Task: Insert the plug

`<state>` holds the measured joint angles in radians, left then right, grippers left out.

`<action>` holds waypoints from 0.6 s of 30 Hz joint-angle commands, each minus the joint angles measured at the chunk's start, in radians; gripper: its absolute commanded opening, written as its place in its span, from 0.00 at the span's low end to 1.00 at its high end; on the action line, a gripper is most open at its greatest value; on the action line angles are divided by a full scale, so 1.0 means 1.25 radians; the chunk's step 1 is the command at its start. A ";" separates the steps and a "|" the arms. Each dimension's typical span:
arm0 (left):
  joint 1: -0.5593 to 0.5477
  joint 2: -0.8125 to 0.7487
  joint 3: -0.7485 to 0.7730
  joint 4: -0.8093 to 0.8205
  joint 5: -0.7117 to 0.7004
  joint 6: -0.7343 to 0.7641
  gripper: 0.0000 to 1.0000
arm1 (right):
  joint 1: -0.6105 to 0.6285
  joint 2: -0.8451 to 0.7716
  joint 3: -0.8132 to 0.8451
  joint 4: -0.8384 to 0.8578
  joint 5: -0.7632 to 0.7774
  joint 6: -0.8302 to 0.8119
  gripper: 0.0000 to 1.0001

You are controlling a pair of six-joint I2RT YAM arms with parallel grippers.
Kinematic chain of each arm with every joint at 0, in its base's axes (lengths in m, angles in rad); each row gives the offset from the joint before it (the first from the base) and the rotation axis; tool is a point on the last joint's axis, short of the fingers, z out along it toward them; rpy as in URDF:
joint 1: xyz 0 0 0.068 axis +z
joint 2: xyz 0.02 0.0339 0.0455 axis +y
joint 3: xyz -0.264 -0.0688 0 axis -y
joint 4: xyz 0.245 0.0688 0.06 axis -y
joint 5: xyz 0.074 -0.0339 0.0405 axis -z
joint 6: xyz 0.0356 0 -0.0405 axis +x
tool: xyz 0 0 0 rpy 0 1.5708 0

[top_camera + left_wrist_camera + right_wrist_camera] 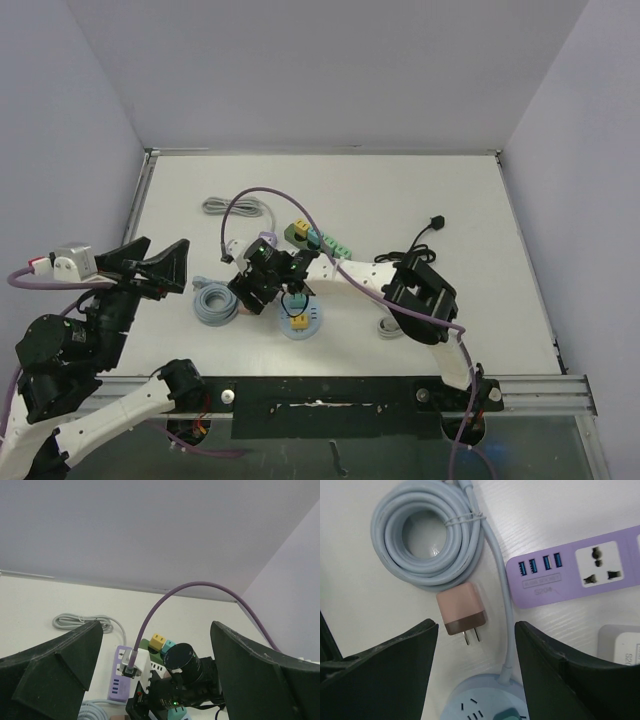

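A pink plug adapter with a brown end (462,609) lies flat on the table, its two prongs pointing toward a round pale blue socket (485,702). My right gripper (475,665) hovers open just above them, with the prongs and the socket's rim between its fingers. In the top view the right gripper (258,294) is over that spot, and the round socket (300,321) carries a yellow plug. My left gripper (165,250) is open and empty, raised at the far left and facing the right arm. It also shows in the left wrist view (155,680).
A coiled pale blue cable (427,535) lies beside the adapter. A purple power strip (580,572) lies to the right, and a green strip (322,240) with yellow and teal adapters behind it. A grey cable (225,205) and a black plug lead (428,228) lie farther back.
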<state>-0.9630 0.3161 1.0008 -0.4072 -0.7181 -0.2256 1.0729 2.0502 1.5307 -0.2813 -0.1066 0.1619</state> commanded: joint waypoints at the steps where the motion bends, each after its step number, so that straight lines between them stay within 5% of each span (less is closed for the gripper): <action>1: -0.005 0.028 0.021 -0.028 -0.033 -0.007 0.87 | 0.003 0.022 0.066 -0.077 0.052 -0.041 0.63; 13: -0.006 0.088 0.040 -0.058 -0.075 -0.005 0.84 | 0.024 0.072 0.108 -0.100 -0.010 -0.081 0.48; 18: -0.006 0.104 0.044 -0.064 -0.080 -0.006 0.84 | 0.026 0.077 0.114 -0.094 -0.019 -0.080 0.51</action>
<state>-0.9668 0.4278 1.0107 -0.4976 -0.7975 -0.2283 1.0958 2.1387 1.6299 -0.4061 -0.1131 0.0814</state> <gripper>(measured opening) 0.838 0.494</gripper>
